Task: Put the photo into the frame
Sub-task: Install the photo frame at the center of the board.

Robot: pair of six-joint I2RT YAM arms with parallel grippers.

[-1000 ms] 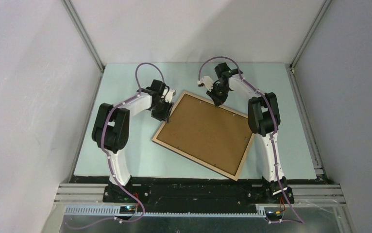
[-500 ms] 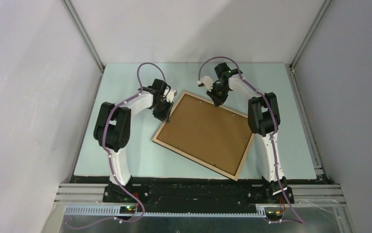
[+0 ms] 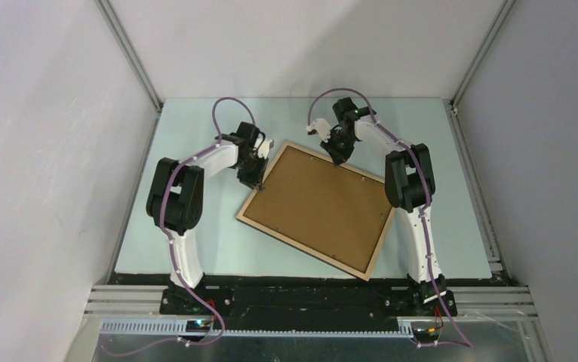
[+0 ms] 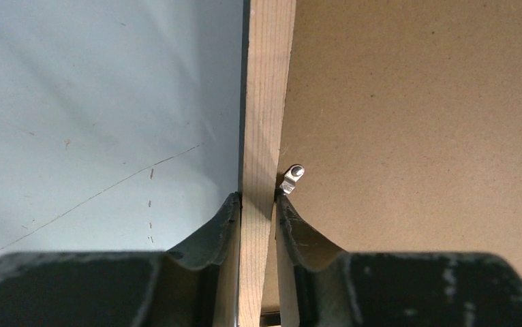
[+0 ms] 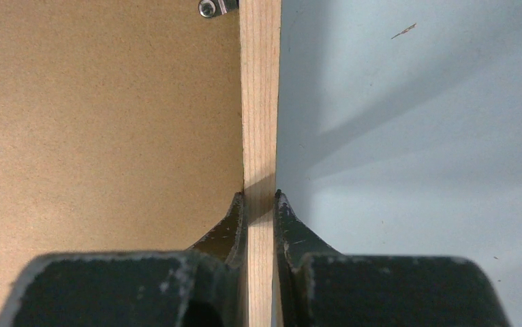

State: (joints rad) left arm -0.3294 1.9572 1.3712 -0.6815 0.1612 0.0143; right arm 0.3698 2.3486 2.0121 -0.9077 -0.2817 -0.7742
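Observation:
The frame [image 3: 301,247] lies back side up and turned askew on the table, a brown hardboard backing panel [image 3: 316,205] filling it. The photo is hidden. My left gripper [image 3: 256,178] is at the frame's upper left rail. In the left wrist view the left gripper [image 4: 257,199] is shut on that light-wood rail [image 4: 265,102], one finger on each side, beside a small metal clip [image 4: 291,178]. My right gripper [image 3: 340,160] is at the far rail, and in the right wrist view it [image 5: 259,197] is shut on the rail [image 5: 259,88].
The pale blue table [image 3: 195,226] is enclosed by grey walls with metal corner posts [image 3: 131,56]. The backing panel [image 5: 101,116] lies level inside the rails. Another metal clip [image 5: 216,7] sits by the far rail. Both arm bases stand at the near edge.
The left arm has shifted slightly at the frame's left rail. The frame and the right arm have stayed where they were.

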